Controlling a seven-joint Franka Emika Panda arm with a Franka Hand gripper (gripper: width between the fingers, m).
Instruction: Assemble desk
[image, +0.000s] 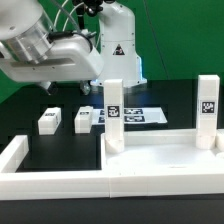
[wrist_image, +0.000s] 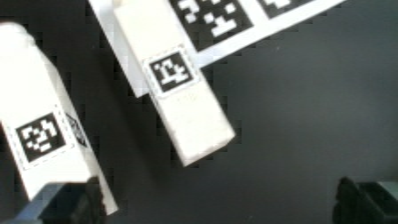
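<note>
The white desk tabletop (image: 160, 165) lies at the exterior view's front right, with two white tagged legs standing upright in it, one (image: 114, 108) at its far-left corner and one (image: 207, 112) at the right. Two more tagged legs lie loose on the black table: one (image: 48, 121) (wrist_image: 39, 140) and one (image: 83, 118) (wrist_image: 187, 95). My gripper (wrist_image: 219, 205) hangs above these two loose legs, open and empty. Its dark fingertips (wrist_image: 68, 205) show at the frame's edge, one of them over the end of a loose leg. In the exterior view the arm's hand (image: 50, 55) is at upper left, its fingertips unclear.
The marker board (image: 137, 114) (wrist_image: 240, 18) lies flat to the right of the loose legs. A long low white border wall (image: 50, 186) runs along the front and turns up the exterior view's left side (image: 12, 155). The robot base (image: 118, 45) stands at the back.
</note>
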